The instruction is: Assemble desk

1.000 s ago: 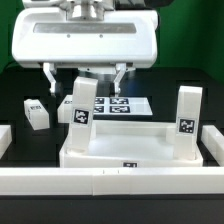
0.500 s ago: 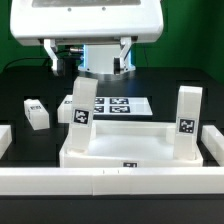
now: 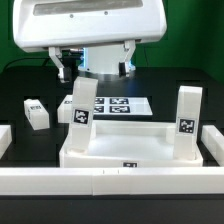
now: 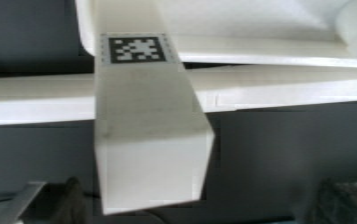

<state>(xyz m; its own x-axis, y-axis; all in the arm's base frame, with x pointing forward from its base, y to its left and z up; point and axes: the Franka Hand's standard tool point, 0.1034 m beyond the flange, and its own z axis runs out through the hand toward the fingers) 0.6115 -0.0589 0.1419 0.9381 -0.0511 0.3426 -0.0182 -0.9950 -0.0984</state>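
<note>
The white tray-like tabletop (image 3: 128, 146) lies on the black table with a tag on its front rim. Two square white legs stand upright on it: one at the exterior view's left corner (image 3: 81, 106) and one at the right corner (image 3: 187, 121). A third leg (image 3: 37, 113) lies loose on the table to the left. My gripper (image 3: 94, 66) hangs open and empty above the left leg, apart from it. In the wrist view that leg (image 4: 148, 120) runs between my open fingers (image 4: 43, 200), with the tabletop rim (image 4: 273, 82) behind it.
The marker board (image 3: 122, 104) lies flat behind the tabletop. Long white border rails (image 3: 110, 181) run along the front and up both sides (image 3: 213, 143). A green wall stands at the back.
My gripper has risen straight up from around the top of the left leg. Its fingers stay open. The leg remains upright and nothing else has moved.
</note>
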